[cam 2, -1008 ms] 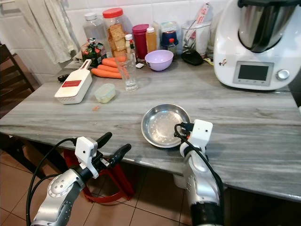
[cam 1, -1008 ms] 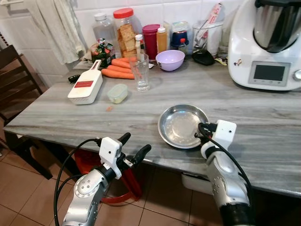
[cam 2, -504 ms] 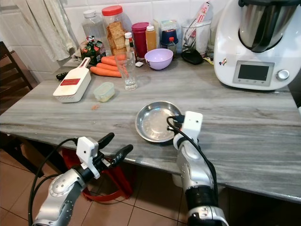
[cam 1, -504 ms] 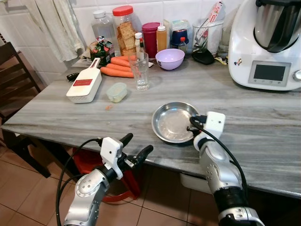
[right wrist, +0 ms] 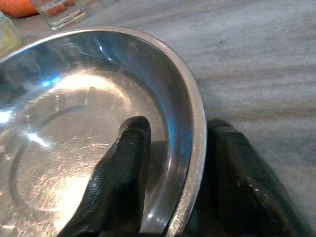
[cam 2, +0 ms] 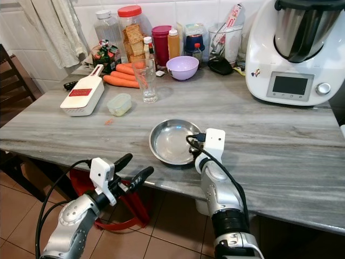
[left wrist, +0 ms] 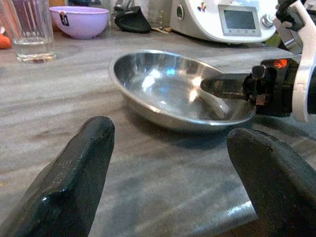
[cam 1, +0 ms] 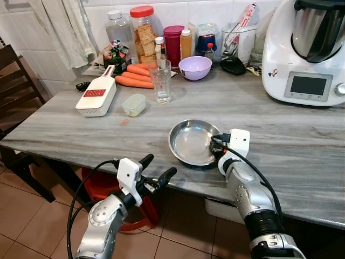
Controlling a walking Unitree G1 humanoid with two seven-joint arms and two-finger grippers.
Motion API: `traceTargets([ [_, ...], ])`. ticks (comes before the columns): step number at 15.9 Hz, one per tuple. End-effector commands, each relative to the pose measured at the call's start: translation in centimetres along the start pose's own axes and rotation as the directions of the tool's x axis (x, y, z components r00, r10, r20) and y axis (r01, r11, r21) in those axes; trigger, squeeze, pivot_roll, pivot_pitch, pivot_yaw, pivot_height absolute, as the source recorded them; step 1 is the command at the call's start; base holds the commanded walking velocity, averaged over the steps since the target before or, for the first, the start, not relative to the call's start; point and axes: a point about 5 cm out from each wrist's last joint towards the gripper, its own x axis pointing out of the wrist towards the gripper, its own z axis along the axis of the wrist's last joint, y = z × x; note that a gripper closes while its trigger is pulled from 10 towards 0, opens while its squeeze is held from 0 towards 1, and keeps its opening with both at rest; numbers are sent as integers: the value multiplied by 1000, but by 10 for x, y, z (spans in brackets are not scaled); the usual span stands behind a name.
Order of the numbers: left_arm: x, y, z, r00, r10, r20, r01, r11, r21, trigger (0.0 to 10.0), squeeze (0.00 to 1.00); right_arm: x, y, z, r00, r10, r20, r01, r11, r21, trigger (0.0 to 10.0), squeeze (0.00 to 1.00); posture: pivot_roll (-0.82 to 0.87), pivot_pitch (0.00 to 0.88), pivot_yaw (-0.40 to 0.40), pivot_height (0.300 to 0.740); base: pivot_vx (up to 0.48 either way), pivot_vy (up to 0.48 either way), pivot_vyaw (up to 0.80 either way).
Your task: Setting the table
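A round steel plate [cam 1: 190,141] lies on the grey table [cam 1: 81,132] near its front edge. My right gripper [cam 1: 217,145] is shut on the plate's right rim; in the right wrist view one finger [right wrist: 123,163] lies inside the plate [right wrist: 74,113] and the other outside under the rim. My left gripper [cam 1: 157,167] is open, held just above the front edge of the table, left of the plate. It faces the plate [left wrist: 168,89], with nothing between its fingers [left wrist: 84,168].
Behind the plate stand a glass [cam 1: 160,82], a small lidded tub [cam 1: 134,105], a white grater [cam 1: 97,97], carrots [cam 1: 135,81] and a purple bowl [cam 1: 195,67]. A white kitchen machine [cam 1: 307,54] fills the back right. A dark chair [cam 1: 16,81] stands at the left.
My right gripper has drawn the steel plate leftward along the table, a little closer to the glass. The left gripper stays open in about the same place.
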Motion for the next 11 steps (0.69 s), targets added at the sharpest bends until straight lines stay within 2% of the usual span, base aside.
traceTargets([
  [1,-1,7,2,1000,21,0,-21,999,27,10000,0,-2,-1,-1,1000,1,-5,-1,1000,-2,10000,1000,-85,0,108,740,0,0,0],
  [5,3,10,6,998,66,24,-67,997,39,10000,0,-9,-14,13,993,-24,112,29,999,-40,10000,1000,-91,0,112,740,0,0,0],
  [6,3,10,6,996,87,28,-88,995,46,10000,0,-12,-17,18,987,-28,157,33,999,-32,10000,1000,-94,0,112,740,0,0,0],
  [8,3,10,5,995,101,28,-102,993,55,10000,0,-15,-18,21,983,-26,182,29,999,-14,10000,1000,-96,0,113,740,0,0,0],
  [11,0,12,5,987,156,36,-158,986,61,10000,0,-24,-23,29,961,-38,275,58,996,-67,10000,1000,-96,0,114,740,0,0,0],
])
